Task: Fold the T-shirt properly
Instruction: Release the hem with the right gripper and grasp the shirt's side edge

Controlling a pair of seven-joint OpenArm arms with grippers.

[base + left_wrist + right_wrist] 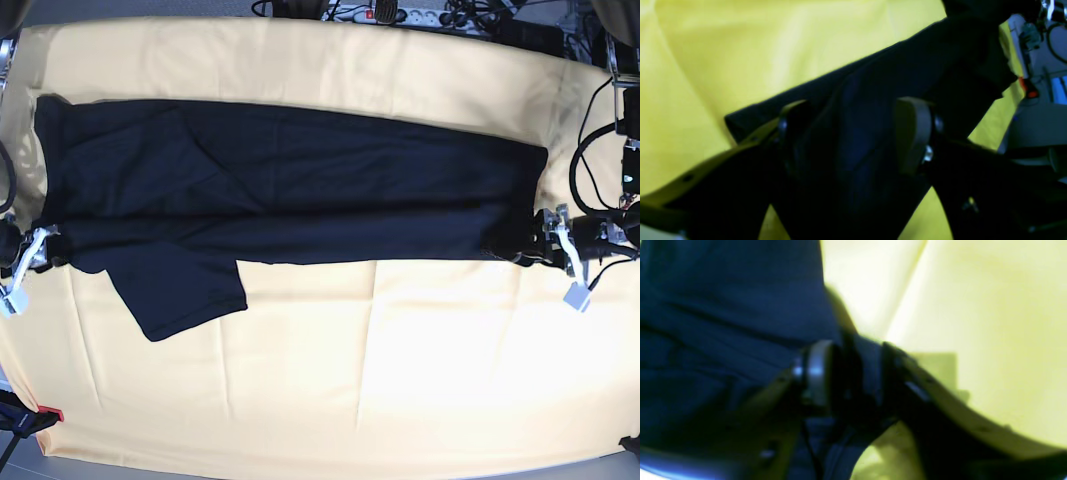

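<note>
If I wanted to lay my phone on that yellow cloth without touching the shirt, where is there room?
The widest bare stretch of yellow cloth lies on the near side of the black T-shirt, to the right of its hanging sleeve. A narrower strip runs along the far edge. Both ends are crowded: the left gripper and right gripper sit at the shirt's corners.

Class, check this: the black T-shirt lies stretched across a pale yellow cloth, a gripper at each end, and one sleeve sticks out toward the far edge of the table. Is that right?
Not quite. The sleeve sticks out toward the near edge, not the far one, as the base view shows. The rest holds: the black T-shirt lies stretched across the pale yellow cloth, with the left gripper and right gripper at its ends.
</note>
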